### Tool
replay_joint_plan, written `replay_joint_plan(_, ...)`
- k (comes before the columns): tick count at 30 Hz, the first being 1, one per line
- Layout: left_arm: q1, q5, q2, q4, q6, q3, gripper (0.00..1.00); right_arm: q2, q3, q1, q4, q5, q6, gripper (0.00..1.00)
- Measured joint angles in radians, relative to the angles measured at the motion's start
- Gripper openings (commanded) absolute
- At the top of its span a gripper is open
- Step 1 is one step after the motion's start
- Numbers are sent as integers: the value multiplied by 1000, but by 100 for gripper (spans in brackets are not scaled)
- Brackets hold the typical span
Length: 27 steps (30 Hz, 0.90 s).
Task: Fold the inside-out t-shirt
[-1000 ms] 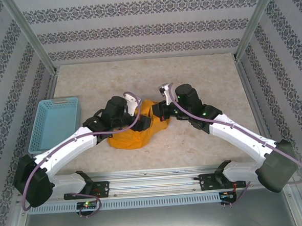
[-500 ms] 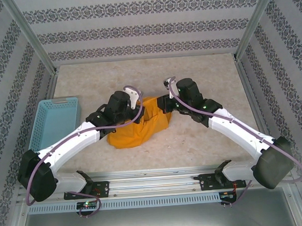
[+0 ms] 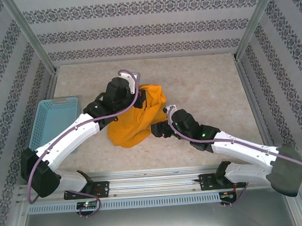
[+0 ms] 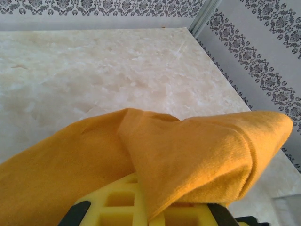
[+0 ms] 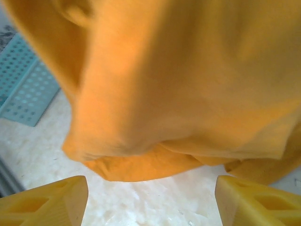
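- Left gripper (image 3: 143,97) is clamped on the inside-out t-shirt (image 3: 132,123), holding its top bunched at frame centre.
- Right gripper (image 5: 151,195) is spread wide and empty, just below the hanging cloth.
- Shirt looks soft, light, floppy — best pinched at a hem or shoulder edge.

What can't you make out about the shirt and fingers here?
Top view: t-shirt bunched, so sleeves and collar are lost in folds.
Left wrist view: cloth drapes over the left fingers, hiding their tips.
Right wrist view: right fingers cut off by bottom edge; cloth blurred.
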Motion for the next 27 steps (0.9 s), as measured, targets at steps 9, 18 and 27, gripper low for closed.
replay_joint_plan(9, 0, 5, 8, -32, -42, 14, 0, 214, 54, 0, 238, -14, 74, 40)
replay_joint_plan(18, 132, 2, -70, -145, -106, 34, 0, 132, 99, -44, 90, 157, -3, 0)
replay_joint_plan(27, 200, 176, -252, -80, -195, -92, 0, -76, 187, -306, -31, -154, -192, 0)
